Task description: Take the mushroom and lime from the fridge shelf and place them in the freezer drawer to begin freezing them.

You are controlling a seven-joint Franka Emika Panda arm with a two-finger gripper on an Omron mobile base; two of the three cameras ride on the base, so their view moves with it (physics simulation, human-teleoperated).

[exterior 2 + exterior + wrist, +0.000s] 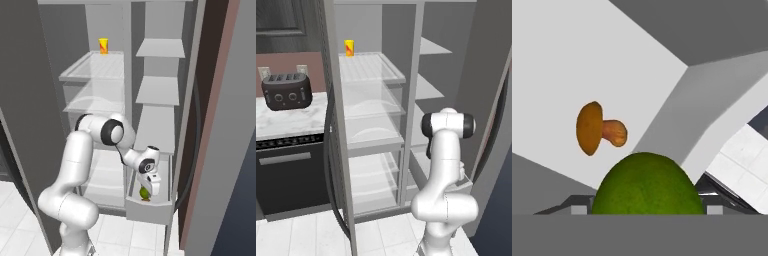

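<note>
The dark green lime point(647, 185) sits between my gripper's point(645, 208) two fingertips, close to the camera, and the jaws are shut on it. In the right base view the gripper point(149, 185) reaches down into the pale grey freezer drawer point(150, 212), with the lime point(144, 193) just under the hand. The mushroom point(599, 129), brown cap and tan stem, lies on its side on the drawer's pale floor point(587, 60) beyond the lime. The translucent fridge shelf point(95, 70) is high on the left, also seen as the fridge shelf point(373, 70) in the left base view.
A yellow cup point(103, 45) with a red mark stands at the back of the fridge shelf. Narrow grey shelves point(159, 90) rise above the drawer. The open fridge door point(220, 130) is close on the right. A dark toaster point(287, 91) sits on the marble counter at left.
</note>
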